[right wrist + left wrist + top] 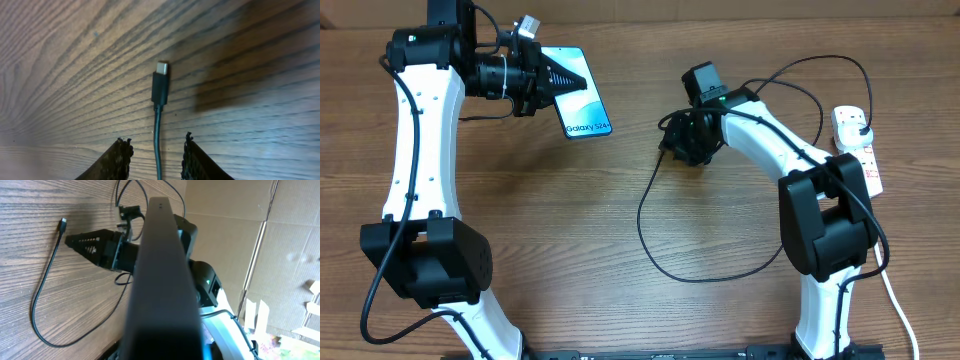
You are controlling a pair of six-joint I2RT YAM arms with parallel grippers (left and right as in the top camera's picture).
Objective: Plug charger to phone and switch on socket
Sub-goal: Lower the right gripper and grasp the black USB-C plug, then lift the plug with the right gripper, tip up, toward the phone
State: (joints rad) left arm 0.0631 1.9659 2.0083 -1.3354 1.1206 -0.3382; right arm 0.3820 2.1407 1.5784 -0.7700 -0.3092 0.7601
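Observation:
The phone (586, 112), cyan screen with "Galaxy S24+" text, is at the upper left, held in my left gripper (558, 78), which is shut on its left long side. In the left wrist view the phone (160, 280) shows edge-on as a dark bar. The charger cable (650, 235) loops across the table's middle; its connector tip (160, 82) lies flat on the wood. My right gripper (155, 145) is open, its fingers on either side of the cable just behind the tip, not touching it. The white socket strip (865, 160) lies at the right edge with the black plug (857, 124) in it.
The strip's thick white cord (895, 300) runs down the right side past the right arm's base. Cardboard walls (280, 240) stand behind the table. The right gripper also shows in the left wrist view (90, 245), beside the connector tip (63, 224).

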